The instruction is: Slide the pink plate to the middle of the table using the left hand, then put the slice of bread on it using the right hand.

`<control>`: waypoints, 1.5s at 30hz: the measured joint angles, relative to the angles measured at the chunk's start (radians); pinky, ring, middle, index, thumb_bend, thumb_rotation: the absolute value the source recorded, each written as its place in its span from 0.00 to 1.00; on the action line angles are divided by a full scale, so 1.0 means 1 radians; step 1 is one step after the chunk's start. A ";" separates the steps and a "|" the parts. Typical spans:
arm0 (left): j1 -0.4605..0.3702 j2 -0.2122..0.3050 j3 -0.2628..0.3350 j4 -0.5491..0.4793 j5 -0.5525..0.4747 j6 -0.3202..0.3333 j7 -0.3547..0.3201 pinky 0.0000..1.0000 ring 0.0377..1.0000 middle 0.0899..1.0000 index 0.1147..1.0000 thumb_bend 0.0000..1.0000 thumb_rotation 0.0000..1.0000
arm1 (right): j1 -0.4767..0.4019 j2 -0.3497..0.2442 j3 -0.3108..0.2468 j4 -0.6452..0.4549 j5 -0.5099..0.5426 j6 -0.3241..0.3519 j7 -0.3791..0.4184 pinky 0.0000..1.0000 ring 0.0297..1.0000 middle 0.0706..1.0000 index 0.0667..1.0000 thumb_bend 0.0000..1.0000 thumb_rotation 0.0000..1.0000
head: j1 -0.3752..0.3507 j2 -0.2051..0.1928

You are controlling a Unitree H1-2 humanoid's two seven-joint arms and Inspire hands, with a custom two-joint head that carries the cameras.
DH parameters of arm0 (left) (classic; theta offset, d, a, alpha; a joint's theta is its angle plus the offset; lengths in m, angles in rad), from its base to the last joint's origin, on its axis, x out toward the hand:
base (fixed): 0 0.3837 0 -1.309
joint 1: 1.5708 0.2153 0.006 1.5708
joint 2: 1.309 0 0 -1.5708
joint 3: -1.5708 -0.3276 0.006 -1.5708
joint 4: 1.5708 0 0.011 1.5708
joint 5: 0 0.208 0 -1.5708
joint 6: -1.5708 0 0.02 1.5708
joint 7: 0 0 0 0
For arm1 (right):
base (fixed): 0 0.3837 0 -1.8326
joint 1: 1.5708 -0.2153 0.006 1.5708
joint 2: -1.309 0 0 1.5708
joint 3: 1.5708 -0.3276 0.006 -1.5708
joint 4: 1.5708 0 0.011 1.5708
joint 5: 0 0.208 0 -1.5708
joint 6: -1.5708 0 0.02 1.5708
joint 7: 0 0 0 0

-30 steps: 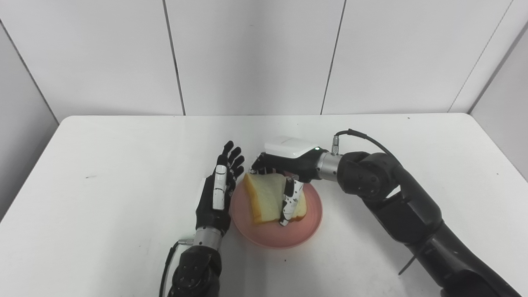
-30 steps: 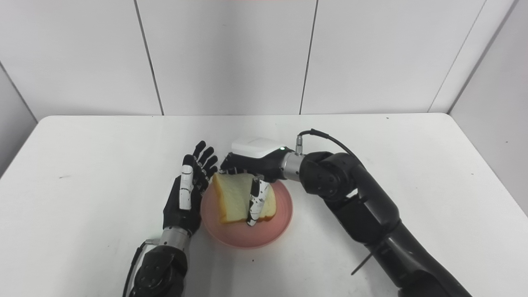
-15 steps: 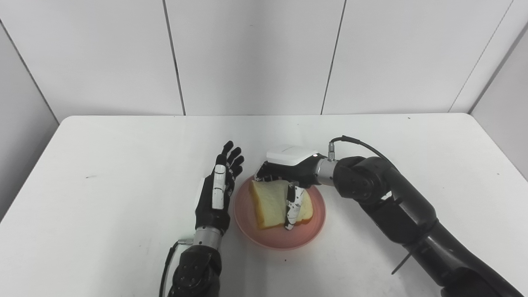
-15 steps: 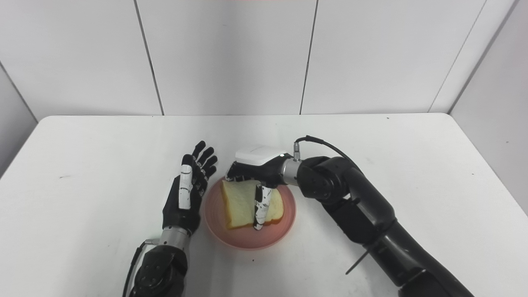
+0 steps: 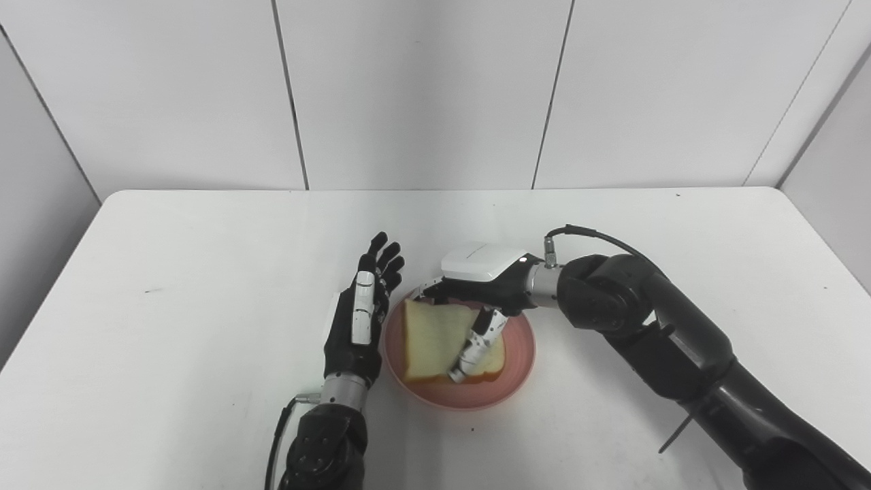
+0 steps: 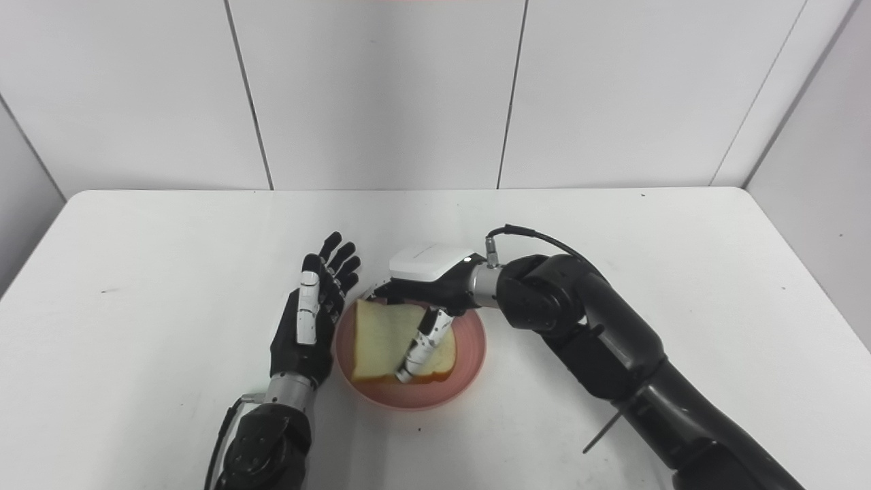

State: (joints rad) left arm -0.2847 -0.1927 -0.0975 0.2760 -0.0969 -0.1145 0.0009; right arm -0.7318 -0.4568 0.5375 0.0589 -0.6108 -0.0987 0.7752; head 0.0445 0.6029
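Bread (image 5: 435, 333) on pink plate (image 5: 509, 388), R hand (image 5: 476, 282) atop

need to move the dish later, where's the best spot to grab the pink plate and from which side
Take the pink plate by its raised rim at the near right, coming in low from that side. That arc is bare; the left hand stands against the left edge and the bread covers the middle.

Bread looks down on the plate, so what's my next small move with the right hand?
Probably open the right hand and lift clear: the bread lies on the pink plate, thumb resting across it. The left hand waits open beside the plate.
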 measured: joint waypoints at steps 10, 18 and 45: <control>0.000 0.000 0.000 -0.004 0.004 0.001 0.001 0.96 0.93 0.92 0.91 0.72 1.00 | 0.001 -0.007 0.003 -0.051 -0.001 -0.008 0.050 0.83 0.89 0.88 0.86 0.92 0.55 | 0.000 0.002; 0.000 0.000 0.000 -0.012 0.005 0.008 0.005 0.97 0.92 0.92 0.91 0.73 1.00 | 0.001 -0.016 0.000 -0.088 -0.007 -0.003 0.102 0.87 0.90 0.90 0.88 0.98 0.63 | -0.002 0.002; 0.003 0.001 0.007 -0.022 -0.011 0.007 0.004 0.96 0.95 0.96 0.94 0.71 1.00 | 0.160 -0.055 -0.327 -0.189 0.175 0.171 -0.027 0.84 0.95 0.97 0.95 0.82 0.75 | 0.015 0.012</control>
State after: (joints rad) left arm -0.2821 -0.1915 -0.0908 0.2543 -0.1079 -0.1072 0.0046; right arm -0.5717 -0.5123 0.2101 -0.1304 -0.4359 0.0722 0.7477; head 0.0598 0.6151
